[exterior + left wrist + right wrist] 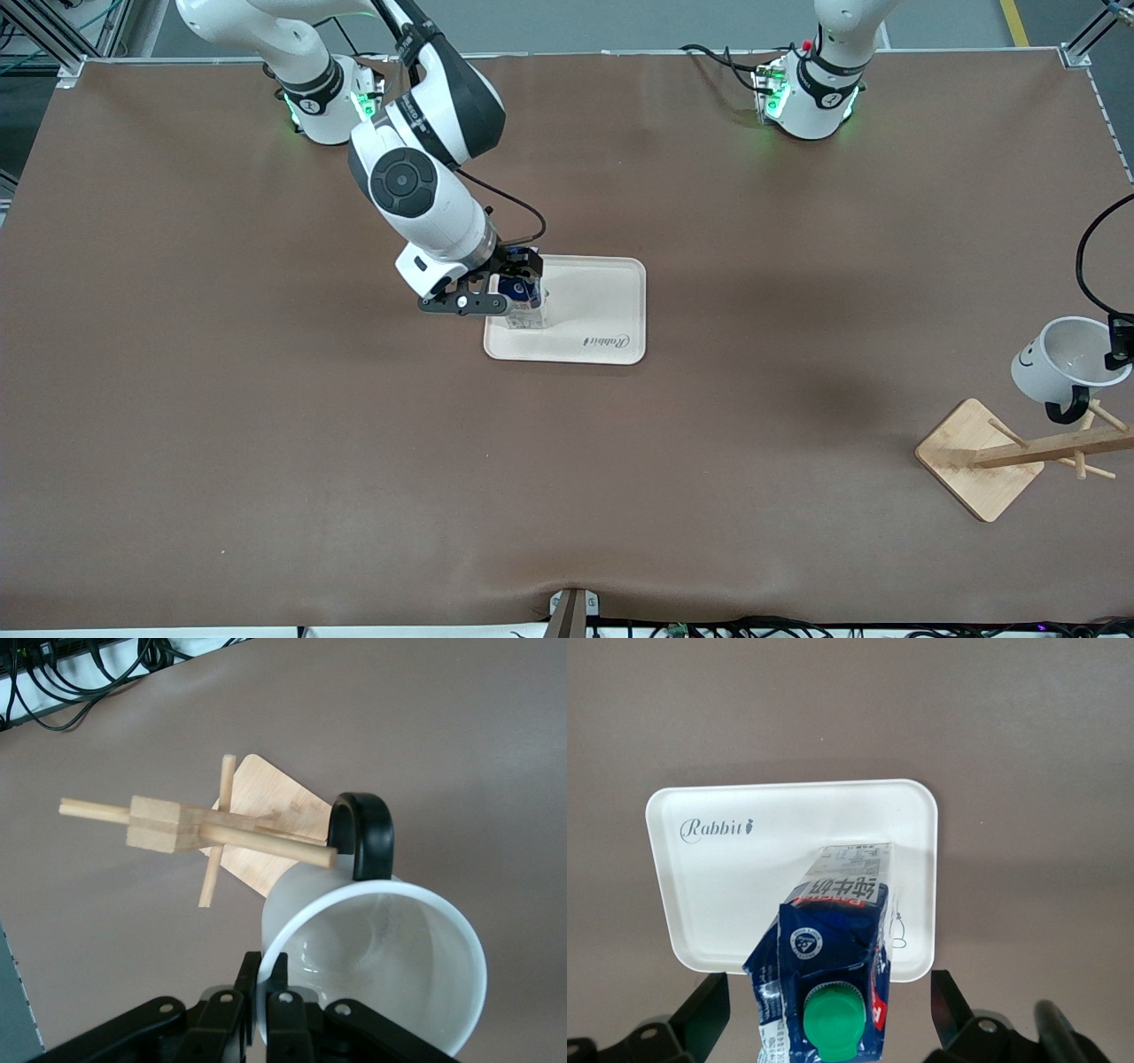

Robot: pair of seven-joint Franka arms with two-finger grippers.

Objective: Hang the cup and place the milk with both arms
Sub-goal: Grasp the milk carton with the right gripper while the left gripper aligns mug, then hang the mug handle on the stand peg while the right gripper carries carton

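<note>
- The left gripper (pixel 266 1014), at the left arm's end of the table, is clamped on the rim of the white mug with a black loop handle (pixel 1067 363), held tilted in the air.
- A peg of the wooden mug tree on its bamboo base (pixel 1019 452) is just beside the handle.
- The right gripper (pixel 833 1010) is spread wide around the dark blue gable-top milk carton with a green cap (pixel 828 988), fingers apart from it.
- The carton stands on the cream rectangular tray (pixel 602 306), mid-table.

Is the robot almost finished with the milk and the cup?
Nearly. The milk already stands on the tray, and the right pincer is open around it. The left pincer is shut on the cup, whose handle is at a peg of the rack. The handle still has to go over the peg.
</note>
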